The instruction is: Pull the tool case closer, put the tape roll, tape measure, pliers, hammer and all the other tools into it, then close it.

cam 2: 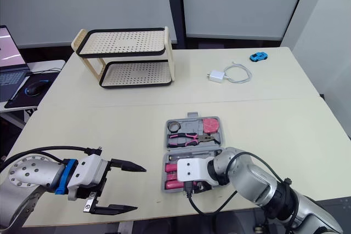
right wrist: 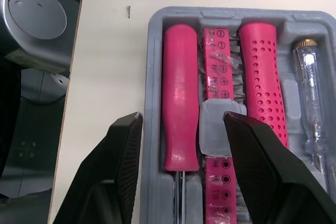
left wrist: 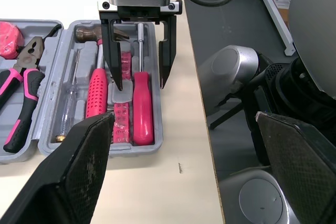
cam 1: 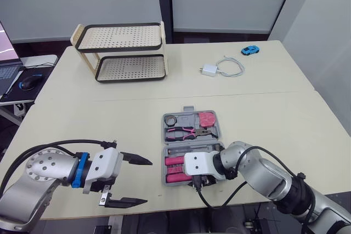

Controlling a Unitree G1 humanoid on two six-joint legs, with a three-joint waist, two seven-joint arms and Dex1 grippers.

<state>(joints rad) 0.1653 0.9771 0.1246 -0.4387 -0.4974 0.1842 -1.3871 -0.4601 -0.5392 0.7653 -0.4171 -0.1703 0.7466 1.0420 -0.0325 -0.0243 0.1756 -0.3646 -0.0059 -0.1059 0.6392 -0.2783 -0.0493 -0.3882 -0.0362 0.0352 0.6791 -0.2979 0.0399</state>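
The grey tool case lies open near the table's front edge. Its far half holds the tape roll, the pink tape measure and the pliers. In the near half lie the hammer, a pink-handled screwdriver, pink bit strips and a clear tester. My right gripper hovers open over the near half, its fingers astride the screwdriver handle and bits, holding nothing. To the left of the case, over bare table, my left gripper is open and empty.
A two-tier perforated rack stands at the back left. A white charger with its cable and a blue toy car lie at the back right. A side desk with a mouse is beyond the left edge.
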